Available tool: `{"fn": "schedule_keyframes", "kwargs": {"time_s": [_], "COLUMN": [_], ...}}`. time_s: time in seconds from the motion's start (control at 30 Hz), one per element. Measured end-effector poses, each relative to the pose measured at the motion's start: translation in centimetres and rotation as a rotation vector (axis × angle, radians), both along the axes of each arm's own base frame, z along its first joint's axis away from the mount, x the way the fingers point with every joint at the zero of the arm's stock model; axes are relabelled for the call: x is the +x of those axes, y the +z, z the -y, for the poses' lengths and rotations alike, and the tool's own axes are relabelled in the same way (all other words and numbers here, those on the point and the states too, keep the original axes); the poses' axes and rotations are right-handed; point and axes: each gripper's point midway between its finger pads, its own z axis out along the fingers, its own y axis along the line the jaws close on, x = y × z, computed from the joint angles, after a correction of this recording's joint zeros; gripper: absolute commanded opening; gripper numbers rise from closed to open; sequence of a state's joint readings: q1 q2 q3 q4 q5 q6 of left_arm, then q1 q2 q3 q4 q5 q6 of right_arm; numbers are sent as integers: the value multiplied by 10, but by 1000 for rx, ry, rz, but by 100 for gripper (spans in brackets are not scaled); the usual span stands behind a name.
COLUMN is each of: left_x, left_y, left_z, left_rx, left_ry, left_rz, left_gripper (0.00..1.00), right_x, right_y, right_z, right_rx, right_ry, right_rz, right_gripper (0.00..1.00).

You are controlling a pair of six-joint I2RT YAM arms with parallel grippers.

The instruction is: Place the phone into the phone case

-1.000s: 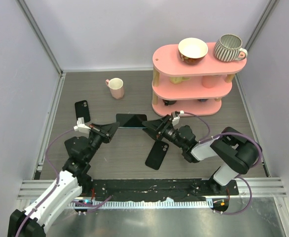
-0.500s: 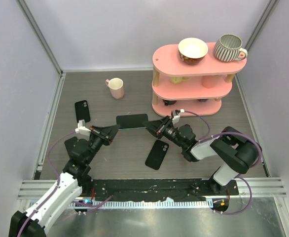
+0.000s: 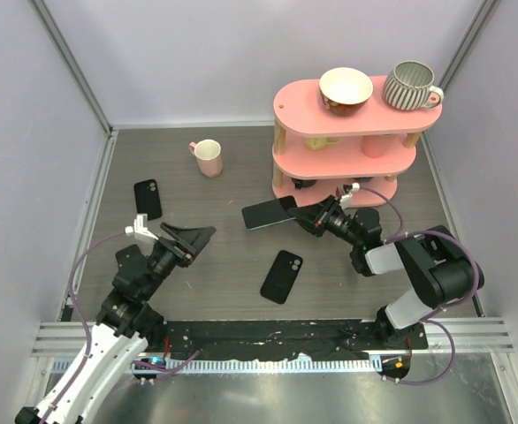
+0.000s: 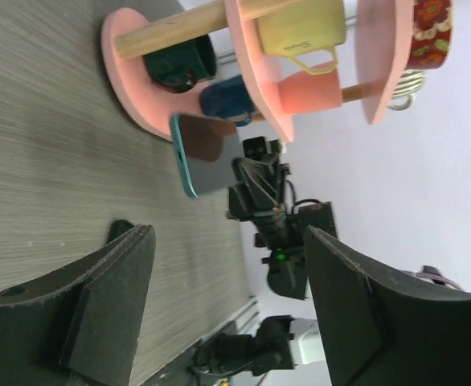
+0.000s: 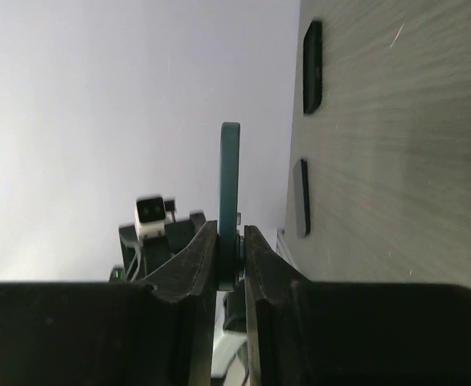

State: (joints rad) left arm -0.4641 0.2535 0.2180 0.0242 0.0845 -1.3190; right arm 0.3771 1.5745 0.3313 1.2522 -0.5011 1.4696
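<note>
Overhead view of a table with two robot arms, and a pink three-tier shelf (image 3: 296, 95) at the far right.

Nearest the camera, well to the left of the shelf and nearer than it, the left gripper (image 3: 197, 240) hangs over the table. Its fingers are spread wide apart and hold nothing.

Between the two arms, in front of the shelf and apart from it, the phone case (image 3: 282, 276) lies flat on the table with its camera hole showing. It is empty and nothing touches it. A second dark slab (image 3: 148, 198) with a similar hole lies far to the left of the shelf. From this height it is hard to be sure which of the two is the case.

Just in front of the shelf's lowest tier, the right gripper (image 3: 305, 215) has its fingers clamped on one end of the phone (image 3: 263, 214). The phone juts out to the left, lifted off the table and tilted. The right wrist view shows it edge-on, pinched between both fingers.

Beyond, left of the shelf, stands a pink cup (image 3: 209, 158).

Progress: the phone is picked up and secure. Left to do: carry it over the case, line it up and press it in.
</note>
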Motion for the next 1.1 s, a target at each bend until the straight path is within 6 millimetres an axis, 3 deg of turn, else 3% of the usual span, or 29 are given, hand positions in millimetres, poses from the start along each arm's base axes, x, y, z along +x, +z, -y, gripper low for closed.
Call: {"fn": "schedule_keyframes", "kwargs": {"time_s": [0.17,0.3,0.4,0.53,0.83,0.97,1.1], "left_x": [0,6,7,6,-9,-8,-2], "left_y": [-8,-40,-66,-91,-131,-136,-127], "left_z": [-5,0,7,17,57,64,77], "left_rx": [208,376,492,575,668,661,612], "left_ry": [-2,-59,-145,-245,-455,-476,-490], "left_rz": [-72,-198,-294,-382,-462,-463,-407], "left_gripper": [74,70,66,64,61,61,61], "right_x": [-47,-81,-79,-85,-128,-135,-122], "right_y": [12,6,-1,-1,-56,-57,-47], "right_z": [-5,-5,5,20,40,43,39], "right_rx": [-10,-156,-384,-535,-644,-662,-672], "right_ry": [241,373,370,397,534,553,558], "right_rz": [45,60,36,7,-311,-347,-320], "right_gripper": [1,1,1,1,1,1,1]}}
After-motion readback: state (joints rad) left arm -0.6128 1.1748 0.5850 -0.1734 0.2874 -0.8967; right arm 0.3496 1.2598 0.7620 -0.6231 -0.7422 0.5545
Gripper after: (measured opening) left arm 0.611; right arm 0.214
